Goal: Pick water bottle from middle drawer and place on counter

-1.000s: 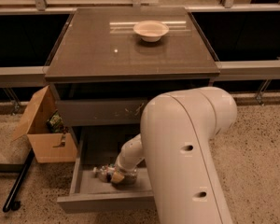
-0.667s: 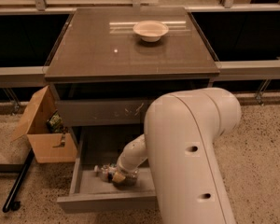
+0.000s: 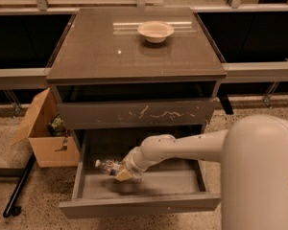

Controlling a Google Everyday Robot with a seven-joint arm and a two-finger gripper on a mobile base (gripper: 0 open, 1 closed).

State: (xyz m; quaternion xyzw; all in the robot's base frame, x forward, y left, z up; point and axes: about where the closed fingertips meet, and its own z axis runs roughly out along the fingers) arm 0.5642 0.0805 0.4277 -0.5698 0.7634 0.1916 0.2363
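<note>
Broad glossy grey-brown counter (image 3: 110, 51) atop the grey cabinet carries a cream bowl (image 3: 155, 31); no bottle on it yet; wide grey plain-fronted middle drawer (image 3: 139, 202) stands pulled open; white arm reaches in, end effector (image 3: 122, 173) at the tray's left, clenched on the small clear plastic water bottle (image 3: 108, 166), white cap pointing left; bottle appears just off the tray floor; judged: grasp made, lift-out and placing remain.

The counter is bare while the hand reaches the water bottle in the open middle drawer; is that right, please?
No: the camera view shows a white bowl on the counter. The hand is at the water bottle in the open middle drawer.
</note>
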